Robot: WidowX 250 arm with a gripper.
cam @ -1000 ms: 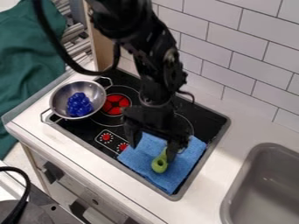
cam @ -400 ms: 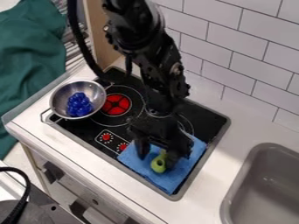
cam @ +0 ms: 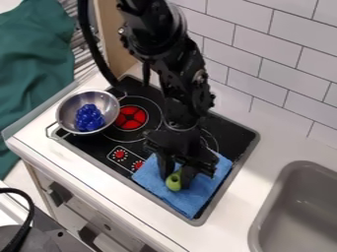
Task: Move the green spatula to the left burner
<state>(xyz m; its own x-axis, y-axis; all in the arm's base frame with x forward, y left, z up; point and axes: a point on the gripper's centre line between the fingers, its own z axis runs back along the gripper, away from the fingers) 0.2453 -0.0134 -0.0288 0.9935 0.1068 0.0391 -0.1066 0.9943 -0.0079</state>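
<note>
My black pincer (cam: 176, 175) pinches the green plastic spatula (cam: 173, 183) near the black stovetop's (cam: 230, 134) front edge; I'd lift straight off the blue cloth (cam: 197, 199).

I face a wall (cam: 283, 74) of white rectangular tiles, dark joints running between the staggered rows. To one side I see an upright light-wood panel (cam: 118, 54), with green fabric (cam: 33, 74) draped beyond it. Below me is a white desk (cam: 230, 209) with a grey sink (cam: 309, 216) set in it, and pale cabinet fronts (cam: 95, 211) under its edge. A black cable (cam: 31, 209) curves at the lower left.
</note>
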